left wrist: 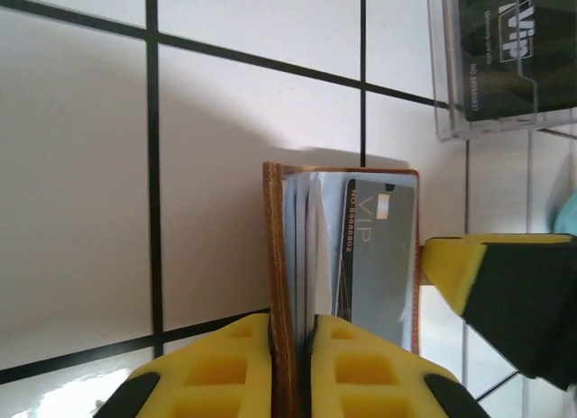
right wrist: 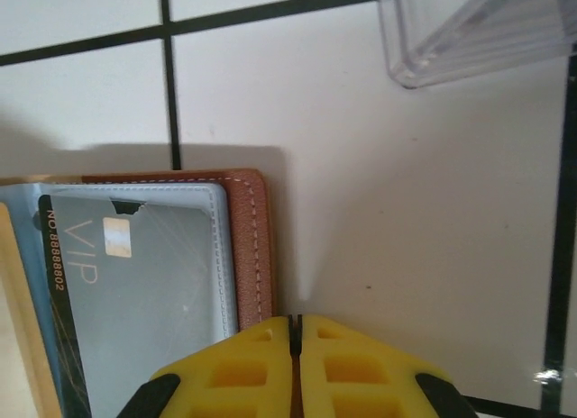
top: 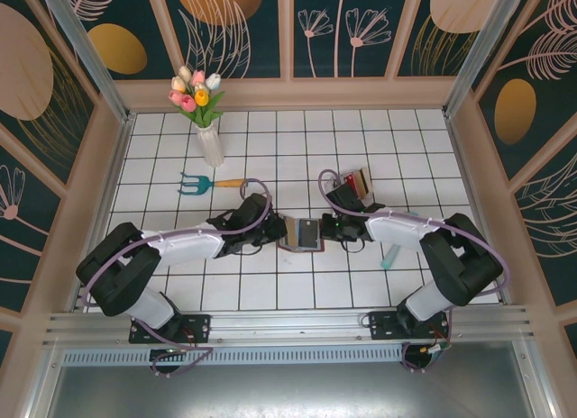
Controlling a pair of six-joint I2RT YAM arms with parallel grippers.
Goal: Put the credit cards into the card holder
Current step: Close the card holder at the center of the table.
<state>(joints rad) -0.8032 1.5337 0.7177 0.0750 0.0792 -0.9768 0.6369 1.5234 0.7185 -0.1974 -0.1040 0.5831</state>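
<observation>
On my feed the left end effector [left wrist: 291,350] pinches the card holder [left wrist: 273,256] by its left cover, and the right end effector [right wrist: 290,346] is clamped on its right edge. It's lying open mid-table [top: 270,292] with a grey VIP credit card [left wrist: 379,256] tucked inside.

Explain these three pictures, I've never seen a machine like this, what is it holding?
These are two robot arms bolted at the near edge of a tiled table. One picture looks down from above; the other two come from a camera on each wrist, its yellow fingers at the bottom. On the tiles are a vase of tulips, a garden fork, a clear card rack and, in the middle, a brown card holder with a grey VIP card inside. The left hand is clamped on one leather edge; the right hand is closed at the opposite edge, apparently pinching it too.
</observation>
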